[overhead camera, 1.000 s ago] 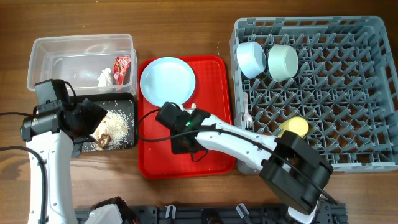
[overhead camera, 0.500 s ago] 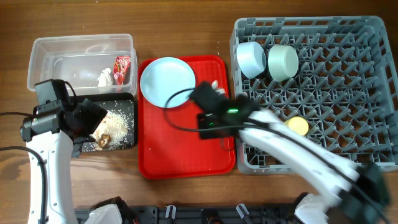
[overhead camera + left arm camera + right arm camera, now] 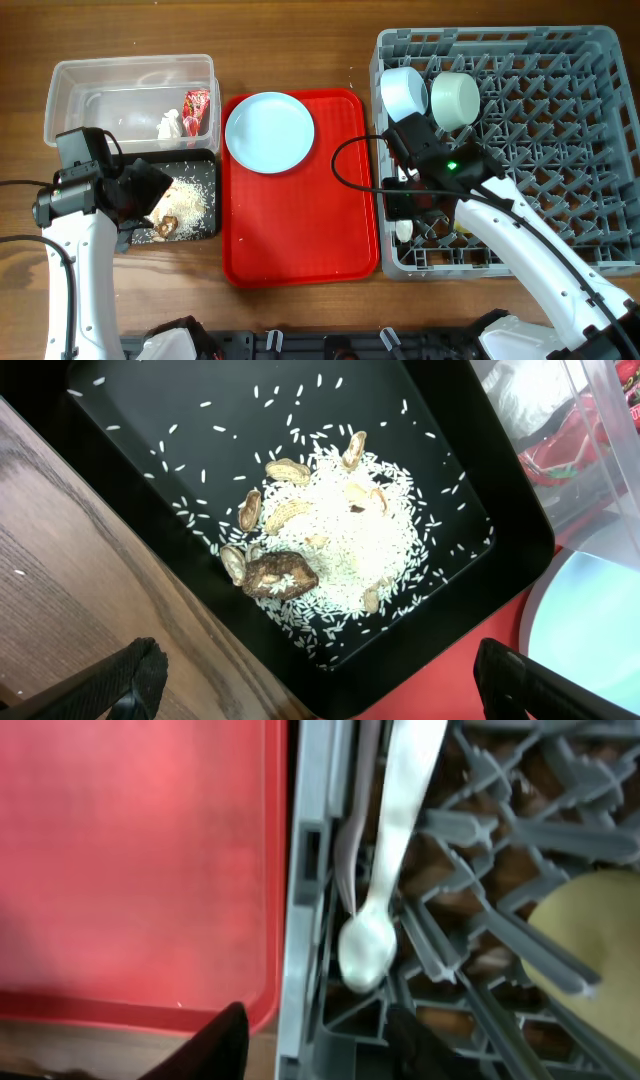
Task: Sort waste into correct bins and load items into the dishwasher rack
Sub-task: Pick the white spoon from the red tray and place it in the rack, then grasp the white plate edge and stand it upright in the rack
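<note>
My right gripper (image 3: 404, 203) (image 3: 320, 1042) is open over the front left edge of the grey dishwasher rack (image 3: 560, 120). A white spoon (image 3: 385, 870) lies in the rack just ahead of the fingers, beside the white fork (image 3: 352, 830). The yellow cup (image 3: 590, 945) sits to the right. A pale blue bowl (image 3: 403, 93) and a pale green bowl (image 3: 455, 99) stand in the rack's back left. The pale blue plate (image 3: 270, 131) lies on the red tray. My left gripper (image 3: 140, 190) (image 3: 330, 680) is open over the black tray (image 3: 120, 420) holding rice scraps (image 3: 330, 535).
The clear tub (image 3: 80, 90) at the back left holds the red wrapper (image 3: 197, 106) and white tissue (image 3: 169, 125). The large red tray (image 3: 300, 230) lies between the black tray and the rack. Bare wooden table (image 3: 60, 590) lies in front of the black tray.
My right arm swung right from the red tray to the rack's front left edge, and the white spoon now lies in the rack. The left arm has not moved.
</note>
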{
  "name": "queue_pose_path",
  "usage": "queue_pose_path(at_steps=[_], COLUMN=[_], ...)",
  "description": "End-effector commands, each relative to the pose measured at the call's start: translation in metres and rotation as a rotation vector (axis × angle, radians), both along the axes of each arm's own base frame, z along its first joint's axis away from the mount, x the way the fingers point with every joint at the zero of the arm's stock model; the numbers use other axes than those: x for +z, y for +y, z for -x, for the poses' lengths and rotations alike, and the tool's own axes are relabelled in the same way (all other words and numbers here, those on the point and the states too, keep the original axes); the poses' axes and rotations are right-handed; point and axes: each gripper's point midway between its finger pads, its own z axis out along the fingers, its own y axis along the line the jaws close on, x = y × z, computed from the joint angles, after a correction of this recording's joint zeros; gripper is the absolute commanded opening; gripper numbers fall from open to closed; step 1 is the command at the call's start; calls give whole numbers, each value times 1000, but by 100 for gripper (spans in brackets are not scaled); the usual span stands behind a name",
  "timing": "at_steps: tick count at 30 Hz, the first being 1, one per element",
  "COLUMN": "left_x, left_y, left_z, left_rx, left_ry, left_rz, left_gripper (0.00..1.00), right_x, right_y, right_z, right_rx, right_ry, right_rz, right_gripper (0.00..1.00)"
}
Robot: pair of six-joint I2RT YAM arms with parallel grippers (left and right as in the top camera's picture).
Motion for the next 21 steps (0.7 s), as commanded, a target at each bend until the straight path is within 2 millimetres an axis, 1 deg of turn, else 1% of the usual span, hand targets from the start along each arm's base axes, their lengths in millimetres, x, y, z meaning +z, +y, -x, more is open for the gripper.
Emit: queue_pose_path(at_steps=[1, 3, 4, 5, 6, 7, 8, 10, 11, 12, 13, 15, 17, 18, 19, 21], left_x=[3, 3, 3, 3, 3, 3, 3, 3, 3, 3, 3, 3, 3, 3, 3, 3], left_y=[0, 0, 0, 0, 0, 0, 0, 0, 0, 0, 0, 0, 0, 0, 0, 0], left_z=[0, 0, 0, 0, 0, 0, 0, 0, 0, 0, 0, 0, 0, 0, -1, 0], left_rx=[-12, -12, -12, -12, -12, -12, -12, -12, -12, -12, -12, -12, -12, -12, -12, -12], left_ry=[-11, -11, -11, -11, -11, -11, -11, -11, -11, -11, -11, -11, -11, -11, -11, -11], left_rz=[-3, -3, -3, -3, -3, -3, -3, -3, -3, -3, -3, -3, -3, -3, -3, -3], left_gripper=[100, 100, 100, 100, 100, 100, 100, 100, 100, 100, 100, 100, 100, 100, 100, 100], right_x=[13, 41, 57, 79, 90, 93, 90, 65, 44, 16, -2, -51, -74, -90, -101, -128], right_y=[12, 34, 50, 74, 87, 96, 102, 114, 119, 124, 129, 142, 150, 153, 152, 158], right_z=[-24, -53, -68, -89, -102, -115, -124, -140, -148, -156, -158, -157, -156, -154, -153, -144], right_rx=[30, 103, 144, 185, 200, 206, 204, 149, 110, 61, 56, 69, 75, 56, 21, -21], right_ry=[-100, -235, -315, -430, -494, -541, -556, -520, -482, -429, -398, -323, -295, -278, -262, -209], right_rz=[-35, -118, -188, -293, -350, -378, -388, -408, -412, -413, -415, -391, -381, -364, -341, -329], right_gripper=[54, 57, 62, 63, 63, 65, 67, 68, 68, 68, 68, 69, 70, 70, 69, 69])
